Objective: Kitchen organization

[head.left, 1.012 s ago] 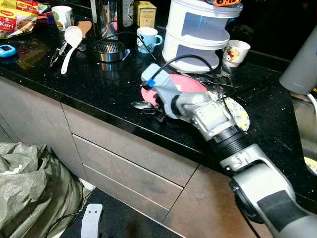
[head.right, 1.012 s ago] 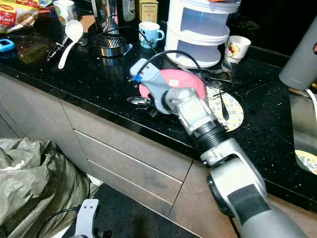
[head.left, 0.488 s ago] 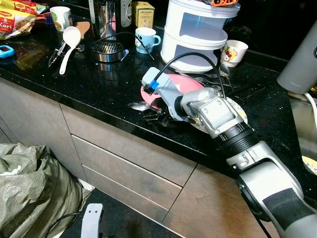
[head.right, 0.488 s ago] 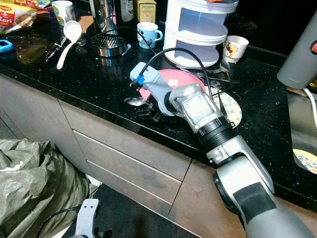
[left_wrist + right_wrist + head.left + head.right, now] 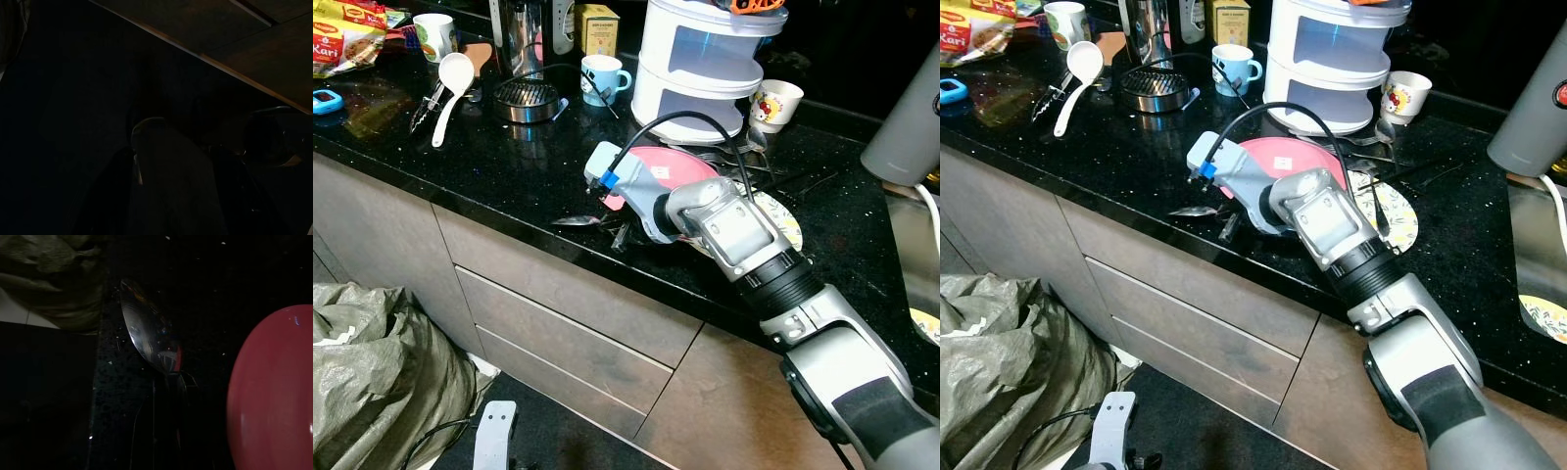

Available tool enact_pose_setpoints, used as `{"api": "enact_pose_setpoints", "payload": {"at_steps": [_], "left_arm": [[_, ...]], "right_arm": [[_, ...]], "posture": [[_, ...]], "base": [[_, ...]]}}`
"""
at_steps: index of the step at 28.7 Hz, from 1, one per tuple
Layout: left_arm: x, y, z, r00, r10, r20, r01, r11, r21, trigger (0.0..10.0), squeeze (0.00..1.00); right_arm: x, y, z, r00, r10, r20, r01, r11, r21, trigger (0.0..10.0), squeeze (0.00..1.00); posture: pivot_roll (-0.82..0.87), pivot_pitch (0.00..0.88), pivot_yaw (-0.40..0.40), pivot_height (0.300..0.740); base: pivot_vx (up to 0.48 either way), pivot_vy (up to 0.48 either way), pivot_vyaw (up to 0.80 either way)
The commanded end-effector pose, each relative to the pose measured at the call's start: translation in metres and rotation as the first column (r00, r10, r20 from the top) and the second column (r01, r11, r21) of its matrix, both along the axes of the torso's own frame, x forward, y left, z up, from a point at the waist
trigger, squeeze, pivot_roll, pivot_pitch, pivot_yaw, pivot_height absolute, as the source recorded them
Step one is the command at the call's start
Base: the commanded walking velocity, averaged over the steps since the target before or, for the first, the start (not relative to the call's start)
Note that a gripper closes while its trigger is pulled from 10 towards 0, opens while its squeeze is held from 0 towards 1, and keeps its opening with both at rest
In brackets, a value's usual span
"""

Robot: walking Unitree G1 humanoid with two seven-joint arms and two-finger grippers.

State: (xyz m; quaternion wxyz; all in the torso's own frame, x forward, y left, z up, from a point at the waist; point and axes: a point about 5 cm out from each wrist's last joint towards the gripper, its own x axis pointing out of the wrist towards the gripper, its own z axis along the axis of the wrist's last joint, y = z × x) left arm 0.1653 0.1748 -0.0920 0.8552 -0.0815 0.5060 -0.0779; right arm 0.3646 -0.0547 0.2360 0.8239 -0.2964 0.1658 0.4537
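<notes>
From the head views, the right arm reaches low across the table [image 5: 509, 166], its right gripper [image 5: 619, 231] at the front edge, jaws clamped on one metal spoon [image 5: 576, 220] beside one pink plate [image 5: 668, 164]. Three mugs [image 5: 599, 76] stand behind. The right wrist view shows the spoon's bowl [image 5: 146, 340] just beyond the fingertips, beside the plate; left wrist view: dark, jaws cannot tell

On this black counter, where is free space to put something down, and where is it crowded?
Bare counter lies between the strainer and the spoon at the right gripper. It is crowded around the pink plate, the patterned plate and the white container.
</notes>
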Motion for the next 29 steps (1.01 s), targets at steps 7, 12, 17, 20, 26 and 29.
{"api": "enact_pose_setpoints", "payload": {"at_steps": [7,12,17,20,26,29], "left_arm": [[-0.002,-0.004,-0.001,1.000,-0.002,-0.009,0.002,1.000,-0.008,10.0,0.00],[-0.003,-0.004,-0.002,1.000,-0.007,-0.012,0.007,1.000,-0.007,10.0,0.00],[-0.003,-0.003,-0.002,1.000,-0.010,-0.014,0.010,1.000,-0.005,10.0,0.00],[-0.004,-0.003,-0.002,1.000,-0.011,-0.014,0.011,1.000,-0.004,10.0,0.00],[-0.003,-0.003,-0.002,1.000,-0.009,-0.013,0.009,1.000,-0.003,10.0,0.00],[-0.003,-0.003,-0.002,1.000,-0.009,-0.013,0.009,1.000,-0.003,10.0,0.00]], "right_arm": [[0.003,0.002,-0.007,0.996,-0.082,-0.016,0.084,0.982,0.167,0.0,0.00],[0.003,0.011,0.018,0.992,-0.094,-0.081,0.123,0.835,0.536,0.0,0.00],[0.006,0.007,0.033,0.987,-0.119,-0.105,0.158,0.678,0.717,0.0,0.00],[0.010,0.003,0.044,0.982,-0.150,-0.119,0.184,0.579,0.794,0.0,0.00],[0.014,-0.004,0.054,0.972,-0.205,-0.114,0.200,0.474,0.857,0.0,0.00],[0.017,-0.009,0.061,0.964,-0.237,-0.124,0.213,0.401,0.891,0.0,0.00]], "posture": [[-0.01,0.055,-0.067,0.740],[-0.01,0.051,-0.062,0.740],[-0.01,0.051,-0.059,0.740],[-0.01,0.050,-0.057,0.740],[0.00,0.051,-0.056,0.740],[0.00,0.051,-0.056,0.740]], "base": [[0.000,0.000,0.00],[0.000,0.000,0.00],[0.000,0.000,0.00],[0.000,0.000,0.00],[0.000,0.000,0.00],[0.000,0.000,0.00]]}}
